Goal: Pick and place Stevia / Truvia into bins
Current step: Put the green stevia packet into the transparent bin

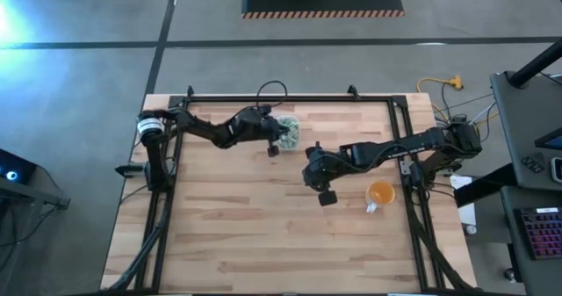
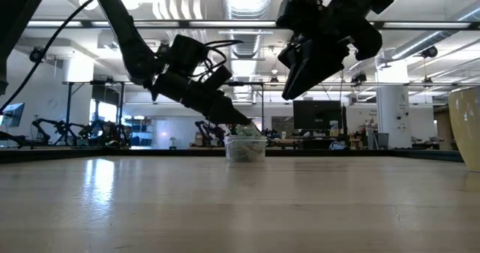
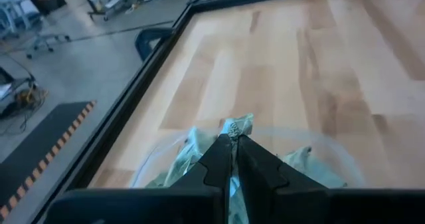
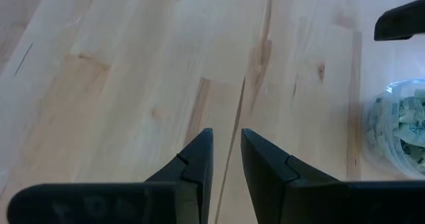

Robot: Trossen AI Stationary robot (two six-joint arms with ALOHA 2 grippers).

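The left hand (image 3: pixel 232 144) pinches a packet (image 3: pixel 238 126) over the bin (image 1: pixel 288 131), far on the tabletop (image 1: pixel 263 226); many packets already lie inside. The right hand (image 4: pixel 226 147), slightly spread and empty, hovers mid-table. No loose packets show, so little seems left.

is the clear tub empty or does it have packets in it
It has packets in it. The clear tub holds a heap of green and white packets, and the left gripper is shut on one packet just above it.

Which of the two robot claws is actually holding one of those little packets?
The left gripper, over the clear tub, pinches a packet. The right gripper hangs over bare wood, holding nothing.
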